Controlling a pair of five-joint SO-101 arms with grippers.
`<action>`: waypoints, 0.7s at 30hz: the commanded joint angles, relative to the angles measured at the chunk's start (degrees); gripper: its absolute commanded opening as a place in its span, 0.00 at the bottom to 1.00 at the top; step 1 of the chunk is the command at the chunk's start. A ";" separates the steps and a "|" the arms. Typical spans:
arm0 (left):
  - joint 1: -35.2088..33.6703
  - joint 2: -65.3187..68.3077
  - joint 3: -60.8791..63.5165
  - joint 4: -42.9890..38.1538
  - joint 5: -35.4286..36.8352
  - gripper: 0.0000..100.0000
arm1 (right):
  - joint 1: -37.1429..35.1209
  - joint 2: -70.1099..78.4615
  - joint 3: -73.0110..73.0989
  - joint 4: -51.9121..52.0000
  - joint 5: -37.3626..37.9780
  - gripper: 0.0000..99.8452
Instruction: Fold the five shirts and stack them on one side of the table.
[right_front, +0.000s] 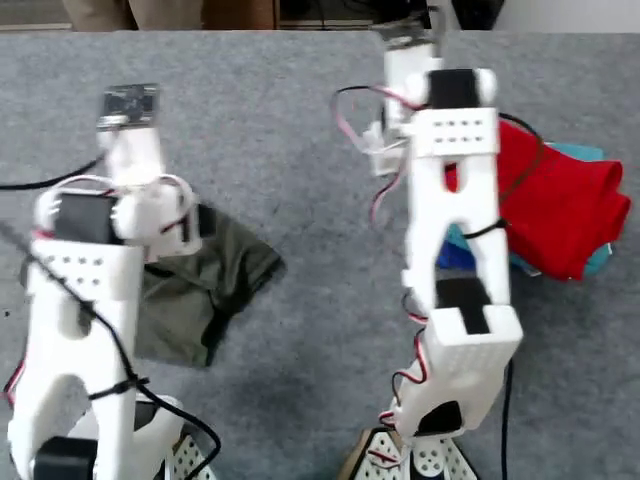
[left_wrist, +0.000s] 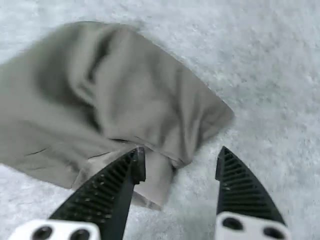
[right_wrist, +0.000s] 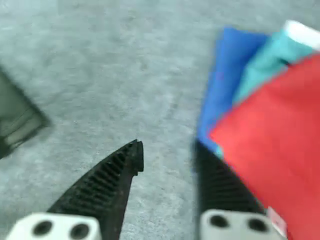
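Loose shirt (right_front: 232, 272) left on table (right_front: 300, 150); shirt stack (right_front: 560, 210) far right.

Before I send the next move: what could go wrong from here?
1. The left tool, open, is well above an edge of the olive shirt; closing now would catch nothing.
2. The right tool, open, is raised clear of the blue shirt under the red shirt; a sideways move lower down could pull them apart.

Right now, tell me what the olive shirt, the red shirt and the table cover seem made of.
Olive shirt: soft matte knit, likely cotton; it slumps in loose folds. Red shirt: similar matte fabric, creased and dull. Table cover: grey felt or short-pile carpet, by its fuzzy mottled surface.
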 joint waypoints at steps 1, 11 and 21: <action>-14.24 -4.18 -3.08 0.00 0.44 0.25 | -9.01 -0.22 -0.13 0.44 0.44 0.25; -53.45 -4.79 13.10 -14.33 -0.09 0.25 | -30.81 13.14 0.04 -5.71 -3.60 0.25; -59.78 -5.32 40.97 -37.19 -0.09 0.25 | -41.10 26.68 -0.04 -12.40 -7.65 0.23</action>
